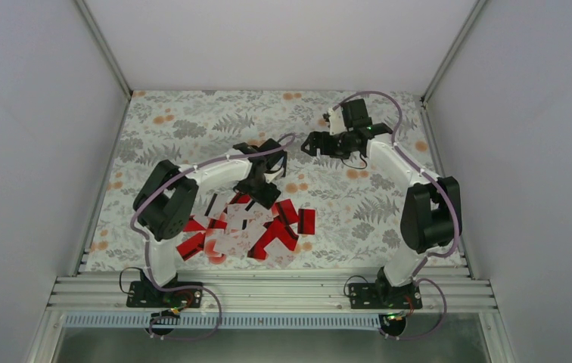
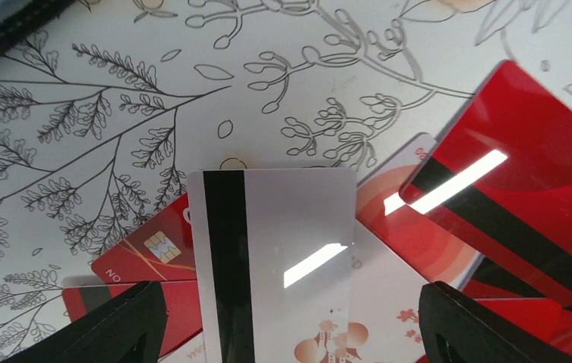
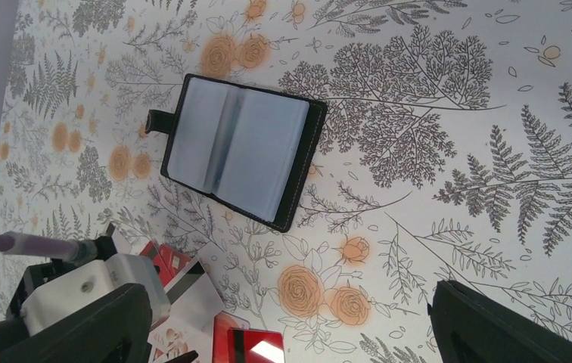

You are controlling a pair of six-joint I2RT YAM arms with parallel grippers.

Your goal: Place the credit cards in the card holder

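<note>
The credit cards [image 1: 253, 227], red and white, lie in a loose pile on the floral mat. My left gripper [image 1: 264, 185] hovers open over the pile's far edge. In the left wrist view a white card with a black stripe [image 2: 275, 257] lies between the wide-apart fingers [image 2: 116, 325], untouched, with a red striped card [image 2: 525, 174] to the right. The card holder [image 3: 241, 151] lies open on the mat, black with pale blue-grey inside; its stitched edge shows in the left wrist view [image 2: 3, 30]. My right gripper [image 1: 313, 144] is open and empty above the mat.
The left arm's wrist [image 3: 86, 291] shows at the bottom left of the right wrist view, next to a few cards [image 3: 253, 344]. Grey walls [image 1: 41, 151] close in the mat on three sides. The rail with the arm bases [image 1: 268, 291] runs along the near edge.
</note>
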